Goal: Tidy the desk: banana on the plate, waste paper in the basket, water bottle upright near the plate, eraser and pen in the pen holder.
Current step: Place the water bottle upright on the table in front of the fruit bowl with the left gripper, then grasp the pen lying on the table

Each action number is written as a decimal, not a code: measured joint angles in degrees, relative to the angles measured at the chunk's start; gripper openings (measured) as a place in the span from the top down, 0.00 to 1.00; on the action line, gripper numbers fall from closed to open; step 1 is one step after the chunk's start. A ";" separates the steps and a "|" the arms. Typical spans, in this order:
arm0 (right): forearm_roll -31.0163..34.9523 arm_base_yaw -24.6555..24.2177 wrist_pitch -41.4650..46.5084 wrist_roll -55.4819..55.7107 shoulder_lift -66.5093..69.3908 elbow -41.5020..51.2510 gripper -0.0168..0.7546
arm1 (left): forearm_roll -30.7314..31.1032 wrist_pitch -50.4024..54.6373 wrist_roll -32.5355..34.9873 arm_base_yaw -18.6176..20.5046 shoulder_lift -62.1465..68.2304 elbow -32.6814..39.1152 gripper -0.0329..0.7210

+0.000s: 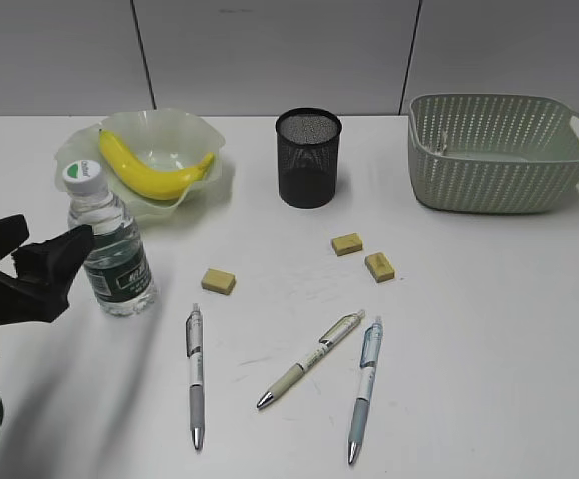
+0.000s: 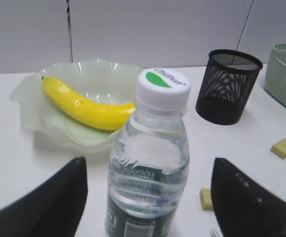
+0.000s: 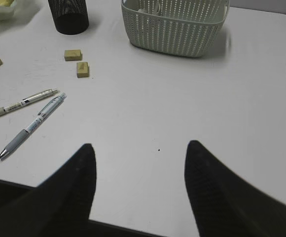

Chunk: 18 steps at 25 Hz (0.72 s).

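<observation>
1. The left gripper (image 2: 148, 197), matte black with rounded fingers, stands spread apart just short of the upright clear ribbed water bottle (image 2: 148, 163), without touching it.
2. Behind the bottle, the smooth curved banana (image 2: 86, 106) lies in the translucent, ruffled plate (image 2: 29, 106).
3. The black mesh pen holder (image 2: 228, 86) stands to the right.
4. The right gripper (image 3: 139, 163) hangs open over the bare white tabletop (image 3: 182, 113), with the woven basket (image 3: 175, 24) beyond.

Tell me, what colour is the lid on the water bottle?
The water bottle has a white cap with a green leaf-shaped mark on top. The left wrist view shows it best.
</observation>
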 joint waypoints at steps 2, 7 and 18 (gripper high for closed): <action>0.00 0.00 0.00 0.00 0.00 0.00 0.39 | 0.05 9.55 -0.20 0.00 -5.82 -0.30 0.18; 0.00 0.00 0.00 0.00 0.00 0.00 0.39 | 0.85 41.62 -0.34 0.00 -23.61 -6.20 0.18; 0.00 0.00 0.00 0.00 0.00 0.00 0.39 | 10.22 107.74 -0.34 0.00 -52.59 -26.63 0.26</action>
